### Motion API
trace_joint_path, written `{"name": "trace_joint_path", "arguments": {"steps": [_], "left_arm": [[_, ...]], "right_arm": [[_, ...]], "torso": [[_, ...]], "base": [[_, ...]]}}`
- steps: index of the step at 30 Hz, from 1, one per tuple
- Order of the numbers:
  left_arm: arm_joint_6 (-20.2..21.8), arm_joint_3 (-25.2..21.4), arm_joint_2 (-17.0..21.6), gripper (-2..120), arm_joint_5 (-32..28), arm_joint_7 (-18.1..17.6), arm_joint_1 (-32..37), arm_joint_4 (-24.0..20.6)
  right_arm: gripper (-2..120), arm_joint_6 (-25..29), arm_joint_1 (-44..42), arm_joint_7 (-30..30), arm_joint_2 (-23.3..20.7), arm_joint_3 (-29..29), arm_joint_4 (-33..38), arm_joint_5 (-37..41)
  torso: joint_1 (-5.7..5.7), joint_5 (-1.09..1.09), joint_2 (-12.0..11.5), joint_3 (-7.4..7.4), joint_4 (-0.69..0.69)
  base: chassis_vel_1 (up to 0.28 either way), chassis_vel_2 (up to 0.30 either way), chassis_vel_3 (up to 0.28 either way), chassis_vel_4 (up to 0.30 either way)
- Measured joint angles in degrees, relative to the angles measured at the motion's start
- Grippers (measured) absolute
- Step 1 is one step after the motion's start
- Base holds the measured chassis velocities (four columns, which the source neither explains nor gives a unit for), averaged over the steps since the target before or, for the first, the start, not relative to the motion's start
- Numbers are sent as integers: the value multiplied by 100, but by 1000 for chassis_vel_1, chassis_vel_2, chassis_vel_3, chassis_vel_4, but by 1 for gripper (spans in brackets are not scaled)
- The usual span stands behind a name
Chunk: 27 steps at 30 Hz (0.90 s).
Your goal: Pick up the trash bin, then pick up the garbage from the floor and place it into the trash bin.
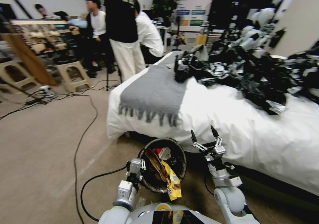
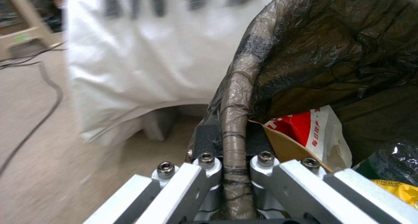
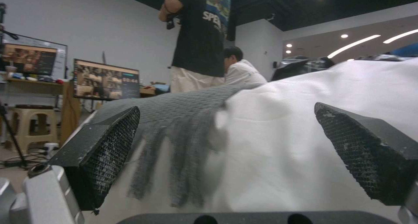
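Trash bin (image 1: 179,157): held off the floor just in front of the robot's chest, near the foot corner of the bed (image 1: 232,131), black bag liner (image 2: 348,54) pulled over its rim. Mouth faces up and toward the head camera.

Contents seen: a red-and-white wrapper (image 2: 305,127) against the liner wall, a brown paper piece (image 2: 283,145) beside it, and a yellow snack wrapper (image 1: 173,182) draped over the near rim, hanging partly outside.

Left gripper (image 1: 139,168): at the bin's left rim, clamped on it. In the left wrist view the liner-wrapped rim (image 2: 235,119) runs straight between the two fingers, one finger inside and one outside the bin.

Right gripper (image 1: 205,137): just to the right of the bin, raised, pointing at the white bedcover. Fingers spread wide, nothing between the pads (image 3: 109,152).

Surroundings: grey fringed throw (image 1: 153,91) across the bed near its foot edge; heap of black plastic sheeting (image 1: 252,71) farther up the bed. A black cable (image 1: 83,131) trails over the floor to the left.
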Motion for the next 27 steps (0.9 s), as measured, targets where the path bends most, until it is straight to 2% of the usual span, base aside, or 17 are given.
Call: {"name": "trace_joint_path", "arguments": {"steps": [27], "left_arm": [[29,-150,-28,0,-123,-24,-29,-26]], "right_arm": [[100,9,46,-8,12,-1,-75,-14]], "torso": [[0,0,0,0,0]], "base": [[127,126,126,126]]}}
